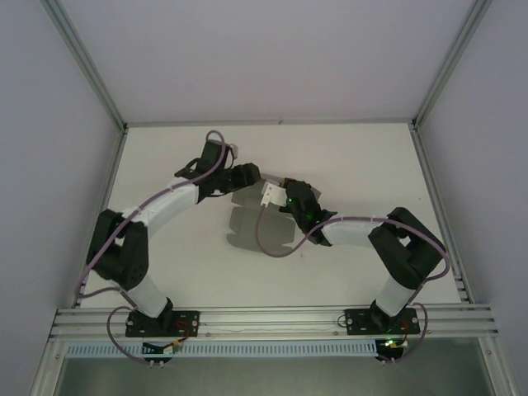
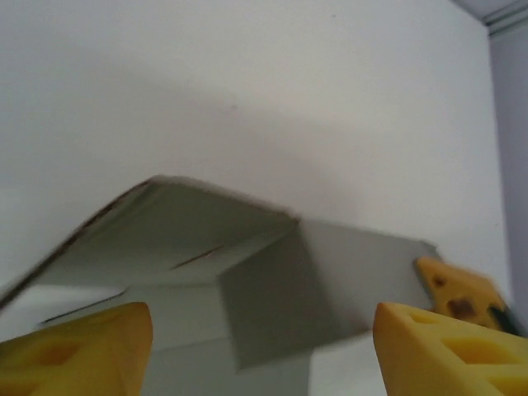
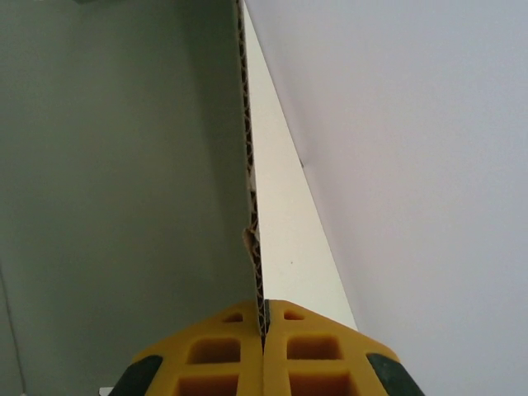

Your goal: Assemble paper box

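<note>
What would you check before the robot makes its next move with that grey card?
1. Right gripper clamped on the edge of the paper box: ok.
2. Left gripper open: ok.
3. A flap raised ahead of the left gripper: ok.
4. Left fingers clear of the paper box: cannot tell.
5. Paper box fully formed: not ok, it is only partly folded.

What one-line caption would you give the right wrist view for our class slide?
Right end effector shut on the grey paper box, its corrugated edge running straight up from the yellow fingers.
</note>
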`<state>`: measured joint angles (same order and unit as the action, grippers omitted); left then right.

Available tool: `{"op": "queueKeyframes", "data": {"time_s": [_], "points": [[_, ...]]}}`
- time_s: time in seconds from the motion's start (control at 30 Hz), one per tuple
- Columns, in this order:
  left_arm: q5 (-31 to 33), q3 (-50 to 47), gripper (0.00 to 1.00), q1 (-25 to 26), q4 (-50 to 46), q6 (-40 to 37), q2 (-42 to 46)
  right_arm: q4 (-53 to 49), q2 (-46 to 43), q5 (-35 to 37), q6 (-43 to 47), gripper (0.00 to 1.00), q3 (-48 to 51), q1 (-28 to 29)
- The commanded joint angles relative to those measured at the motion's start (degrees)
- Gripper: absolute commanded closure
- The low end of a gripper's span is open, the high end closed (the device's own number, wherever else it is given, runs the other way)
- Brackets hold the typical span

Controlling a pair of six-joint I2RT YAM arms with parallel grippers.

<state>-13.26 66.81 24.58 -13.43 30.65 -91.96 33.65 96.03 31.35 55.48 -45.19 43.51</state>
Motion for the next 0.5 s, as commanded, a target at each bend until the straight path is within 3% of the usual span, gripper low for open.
{"op": "queueKeyframes", "data": {"time_s": [0.0,0.2,0.37,0.47], "points": [[4.4,-4.3,0.20,-2.5,-4.1,-4.7,4.4,-0.9,-3.4,1.7,-2.7,0.98,1.1,0.2],[4.0,-11.4,0.07,-7.3,-1.2,-4.7,7.1,-6.1,-7.2,-1.2,-6.6,0.97,1.4,0.2],[4.3,-12.6,0.01,-8.1,-0.6,-7.7,6.3,-9.1,-8.3,-2.1,-7.7,0.97,0.7,0.1],[8.4,-13.5,0.00,-8.1,-0.3,-7.0,6.4,-9.9,-8.4,-2.2,-8.2,0.97,0.4,0.1]]}}
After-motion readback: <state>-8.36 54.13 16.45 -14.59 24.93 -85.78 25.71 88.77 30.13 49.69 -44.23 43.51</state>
